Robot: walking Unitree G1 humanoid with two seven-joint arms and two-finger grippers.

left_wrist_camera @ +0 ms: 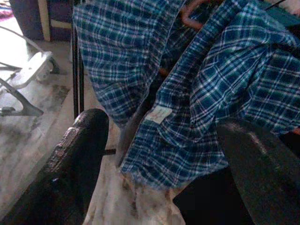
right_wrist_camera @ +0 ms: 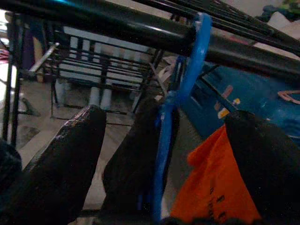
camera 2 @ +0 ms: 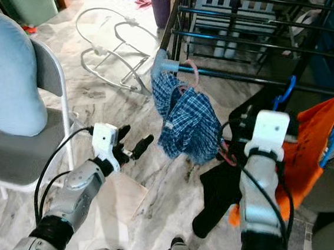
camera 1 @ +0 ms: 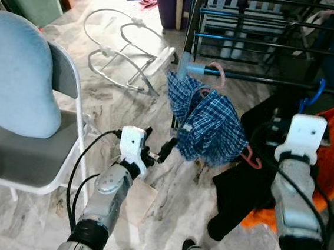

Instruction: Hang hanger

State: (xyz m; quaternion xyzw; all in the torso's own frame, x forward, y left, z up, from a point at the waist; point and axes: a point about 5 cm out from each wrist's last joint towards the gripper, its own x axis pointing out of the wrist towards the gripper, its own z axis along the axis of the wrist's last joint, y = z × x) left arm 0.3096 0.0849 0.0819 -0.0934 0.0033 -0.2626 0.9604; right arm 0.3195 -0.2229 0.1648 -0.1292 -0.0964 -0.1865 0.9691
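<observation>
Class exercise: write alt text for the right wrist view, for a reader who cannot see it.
A blue hanger hook is looped over a dark rack bar, seen between the right gripper's spread black fingers. An orange garment hangs below.

Grey-veined marble floor (camera 1: 164,219), white folding chair (camera 1: 62,168) (blue cushion (camera 1: 15,75) against its back)

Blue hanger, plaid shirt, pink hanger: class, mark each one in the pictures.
blue hanger (right_wrist_camera: 187,70), right wrist view, on its hook over the rail.
plaid shirt (camera 1: 205,126), left eye view, on the middle of the cloth.
pink hanger (camera 1: 220,74), left eye view, on its hook.
</observation>
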